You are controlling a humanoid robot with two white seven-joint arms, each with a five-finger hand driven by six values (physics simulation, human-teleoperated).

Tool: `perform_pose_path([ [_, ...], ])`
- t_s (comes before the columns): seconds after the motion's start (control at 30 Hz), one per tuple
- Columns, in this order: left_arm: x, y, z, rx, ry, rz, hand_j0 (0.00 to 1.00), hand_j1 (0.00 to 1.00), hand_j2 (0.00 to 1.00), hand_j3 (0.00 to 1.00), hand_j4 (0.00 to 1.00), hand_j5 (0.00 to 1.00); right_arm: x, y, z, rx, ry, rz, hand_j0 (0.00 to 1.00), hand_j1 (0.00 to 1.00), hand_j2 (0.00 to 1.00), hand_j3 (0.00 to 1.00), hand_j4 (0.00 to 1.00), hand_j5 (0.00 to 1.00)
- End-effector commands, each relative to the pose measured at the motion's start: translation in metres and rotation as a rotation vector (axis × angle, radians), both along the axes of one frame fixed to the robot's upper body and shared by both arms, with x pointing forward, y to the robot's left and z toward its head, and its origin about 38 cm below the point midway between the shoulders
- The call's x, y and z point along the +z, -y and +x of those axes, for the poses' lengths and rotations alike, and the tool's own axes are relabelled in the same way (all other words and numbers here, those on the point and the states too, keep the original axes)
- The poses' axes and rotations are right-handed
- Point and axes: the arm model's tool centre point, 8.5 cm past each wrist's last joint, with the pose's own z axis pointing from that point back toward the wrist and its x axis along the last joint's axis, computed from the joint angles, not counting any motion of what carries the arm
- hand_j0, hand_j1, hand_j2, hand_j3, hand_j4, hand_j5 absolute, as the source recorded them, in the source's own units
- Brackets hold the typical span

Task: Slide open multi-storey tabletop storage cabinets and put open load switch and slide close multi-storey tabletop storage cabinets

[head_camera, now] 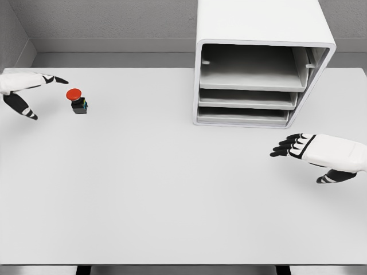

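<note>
Switch point(77, 101) on table point(172, 189) beside spread, empty left hand point(26, 91); right hand point(315, 153) spread, empty near cabinet point(258, 74).

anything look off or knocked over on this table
Nothing stands out. The red-capped switch stands upright near the left hand, the cabinet sits squarely with its three drawers level, and the right hand hovers open in front of it.
</note>
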Motion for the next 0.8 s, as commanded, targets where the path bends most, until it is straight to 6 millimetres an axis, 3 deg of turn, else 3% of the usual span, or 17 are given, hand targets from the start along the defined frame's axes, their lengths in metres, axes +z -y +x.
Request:
perform_pose_path([
  [0.0,-0.009,0.014,0.005,-0.012,-0.013,-0.019,1.0,1.0,1.0,1.0,1.0,1.0,0.001,0.0,0.0,-0.001,-0.002,0.005,1.0,1.0,1.0,1.0,1.0,1.0],
  [0.1,-0.008,0.017,0.008,-0.012,-0.01,-0.026,1.0,1.0,1.0,1.0,1.0,1.0,0.002,0.0,0.0,-0.001,0.0,0.002,1.0,1.0,1.0,1.0,1.0,1.0],
  [0.2,-0.01,0.019,0.009,-0.016,-0.015,-0.018,1.0,1.0,1.0,1.0,1.0,1.0,0.018,-0.002,0.01,0.008,0.048,0.002,1.0,1.0,1.0,1.0,1.0,1.0],
  [0.27,-0.012,0.024,0.011,-0.026,-0.017,-0.006,1.0,1.0,1.0,1.0,1.0,1.0,0.025,-0.014,0.018,0.043,0.068,0.003,1.0,1.0,1.0,1.0,1.0,1.0],
  [0.37,-0.023,0.055,0.019,-0.083,-0.027,0.047,1.0,1.0,1.0,1.0,1.0,1.0,0.038,-0.029,0.028,0.082,0.108,0.012,1.0,1.0,1.0,1.0,1.0,1.0],
  [0.47,-0.029,0.055,0.019,-0.074,-0.042,0.045,1.0,1.0,1.0,1.0,1.0,1.0,0.046,-0.047,0.036,0.128,0.129,0.023,1.0,1.0,1.0,1.0,1.0,1.0],
  [0.57,-0.027,0.057,0.022,-0.074,-0.039,0.049,1.0,1.0,1.0,1.0,1.0,1.0,0.056,-0.058,0.043,0.155,0.157,0.035,1.0,1.0,1.0,1.0,1.0,1.0],
  [0.73,-0.005,0.06,0.031,-0.077,0.005,0.047,1.0,1.0,1.0,1.0,1.0,1.0,0.061,-0.079,0.049,0.208,0.171,0.044,1.0,1.0,1.0,1.0,1.0,1.0],
  [0.77,-0.006,0.071,0.033,-0.095,0.006,0.037,1.0,1.0,1.0,1.0,1.0,1.0,0.065,-0.084,0.052,0.218,0.183,0.051,1.0,1.0,1.0,1.0,1.0,1.0],
])
